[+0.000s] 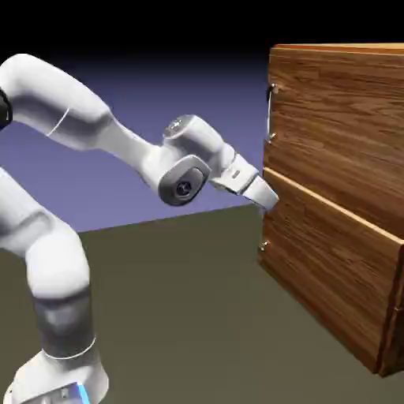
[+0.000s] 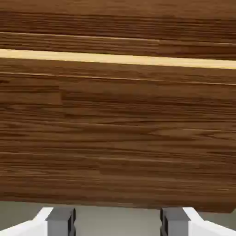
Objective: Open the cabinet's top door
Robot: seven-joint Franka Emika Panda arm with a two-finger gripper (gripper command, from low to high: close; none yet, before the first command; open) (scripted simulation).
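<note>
At the left of the exterior view, the smooth, rounded white arm (image 1: 59,268) is seen, and its jaws (image 2: 118,223) are held wide apart with nothing gripped. To the right, the top door (image 1: 339,134), flat and striped with wood grain, is placed above the lower panel (image 1: 331,272); its slim metal handle (image 1: 269,113) is not grasped. The door appears closed, so grasping and opening are probably left.

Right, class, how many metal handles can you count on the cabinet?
2: an upright bar on the top door, and a partly visible lower handle by the bottom panel. Others may be hidden.
</note>
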